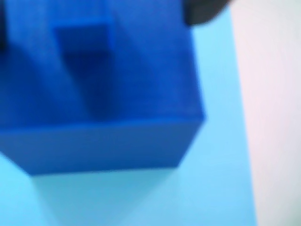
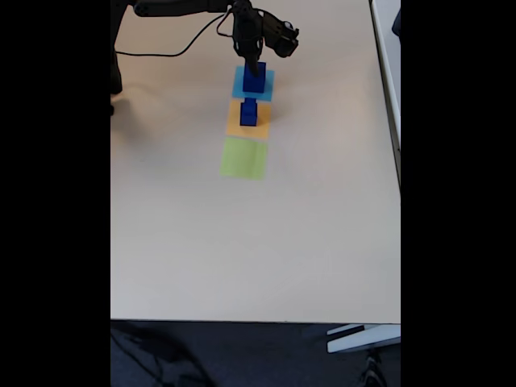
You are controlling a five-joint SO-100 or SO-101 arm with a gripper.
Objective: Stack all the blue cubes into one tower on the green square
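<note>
While jaws (image 2: pixel 255 71) sit low over blue cube (image 2: pixel 254 81) on light-blue square (image 2: pixel 239 84), grip state untellable: centre squarely before lifting; second cube (image 2: pixel 248 112) on orange square (image 2: pixel 235 125); green square (image 2: pixel 243 158) bare

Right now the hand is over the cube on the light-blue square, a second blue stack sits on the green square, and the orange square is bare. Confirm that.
Not quite. In the fixed view the hand is over the cube on the light-blue square, but the second blue stack sits on the orange square; the green square is bare.
</note>
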